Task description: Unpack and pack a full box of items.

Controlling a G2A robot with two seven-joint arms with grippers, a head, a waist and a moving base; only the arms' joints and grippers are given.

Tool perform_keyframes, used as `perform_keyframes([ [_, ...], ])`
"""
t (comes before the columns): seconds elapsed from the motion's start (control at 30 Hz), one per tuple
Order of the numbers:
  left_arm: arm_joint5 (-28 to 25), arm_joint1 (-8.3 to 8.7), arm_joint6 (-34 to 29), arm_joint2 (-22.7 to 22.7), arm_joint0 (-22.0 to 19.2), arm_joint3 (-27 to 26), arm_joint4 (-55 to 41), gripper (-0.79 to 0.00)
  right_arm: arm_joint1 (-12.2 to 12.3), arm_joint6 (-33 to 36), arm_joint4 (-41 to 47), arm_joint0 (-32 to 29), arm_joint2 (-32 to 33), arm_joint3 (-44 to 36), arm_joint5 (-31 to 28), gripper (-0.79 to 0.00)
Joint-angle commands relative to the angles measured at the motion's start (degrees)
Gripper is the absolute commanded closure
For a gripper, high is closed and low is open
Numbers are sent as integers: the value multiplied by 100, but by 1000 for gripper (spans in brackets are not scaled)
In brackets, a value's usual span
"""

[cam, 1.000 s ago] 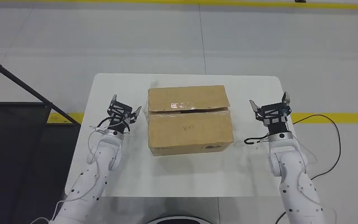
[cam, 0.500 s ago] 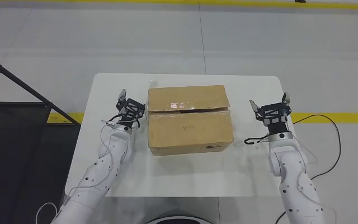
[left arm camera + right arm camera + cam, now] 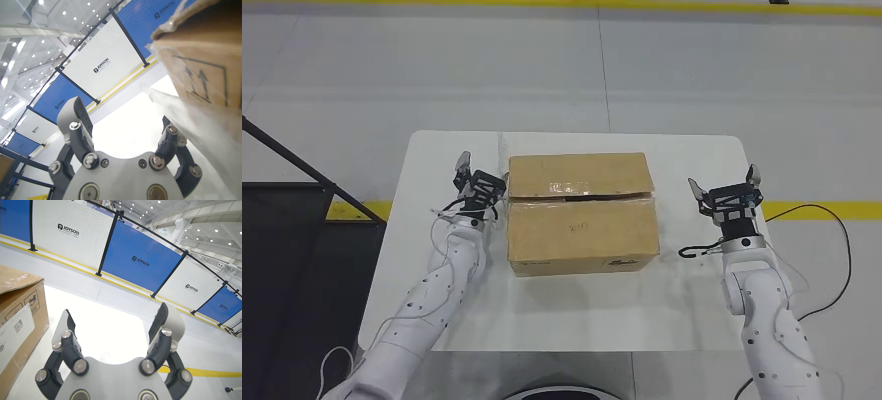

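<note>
A closed brown cardboard box (image 3: 581, 212) sits in the middle of the white table (image 3: 682, 300), its top flaps meeting along a taped seam. My left gripper (image 3: 480, 181) is open right at the box's left side, near the upper edge; in the left wrist view one finger (image 3: 166, 125) lies against the box wall (image 3: 206, 66) and loose clear tape (image 3: 189, 113). My right gripper (image 3: 726, 190) stands open over the table to the right of the box, well apart from it; the right wrist view shows the box side (image 3: 20, 306) with a white label.
The table's rounded far corner (image 3: 136, 319) lies ahead of the right gripper. A black cable (image 3: 817, 215) runs off the table's right side. A dark frame (image 3: 282, 250) stands beside the left edge of the table.
My left arm has moved forward and rightward until its gripper reached the box's left side. The right arm and the box have not moved.
</note>
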Motion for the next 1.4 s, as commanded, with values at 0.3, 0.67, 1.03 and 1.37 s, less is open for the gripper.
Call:
perform_keyframes([
  [0.3, 545, 57, 60, -476, 632, -459, 60, -785, 0, 0, 0, 0, 0, 0, 0, -785],
  [0.67, 862, 150, -569, -908, 1616, -1291, 732, -785, 0, 0, 0, 0, 0, 0, 0, -785],
  [1.03, 898, 201, -969, -1312, 2280, -2159, 1216, -785, 0, 0, 0, 0, 0, 0, 0, -785],
  [1.37, 768, 243, -1344, -1733, 2711, -2592, 1740, -785, 0, 0, 0, 0, 0, 0, 0, -785],
])
